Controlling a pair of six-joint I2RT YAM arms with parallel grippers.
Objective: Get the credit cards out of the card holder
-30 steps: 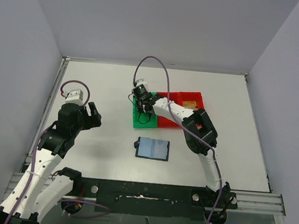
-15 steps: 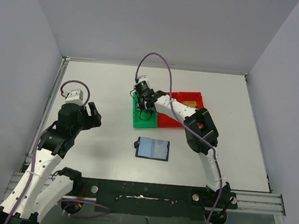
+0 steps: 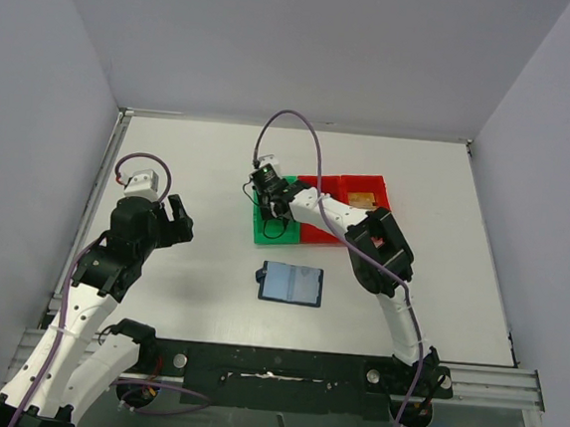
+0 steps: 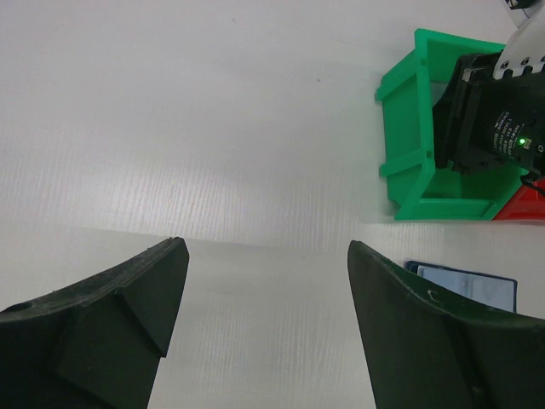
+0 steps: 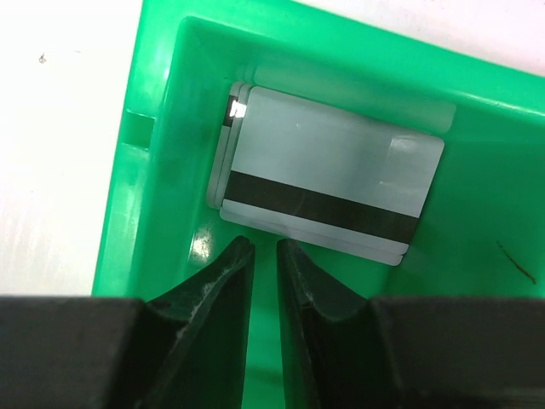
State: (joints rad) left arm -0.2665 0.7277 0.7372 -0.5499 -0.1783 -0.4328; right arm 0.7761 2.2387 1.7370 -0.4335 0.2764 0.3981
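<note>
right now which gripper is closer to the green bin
Right. The right gripper hangs directly over the green bin, above the silver-grey card inside. The left gripper sits well off to the bin's left.

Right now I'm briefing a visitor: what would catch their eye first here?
The bright green bin and red bin mid-table, with the right gripper poised over silver cards stacked inside the green one. Nearer the arms lies an open blue wallet.

card holder (image 3: 291,284) open on table (image 3: 199,166), right arm over green bin (image 3: 261,233)
</note>
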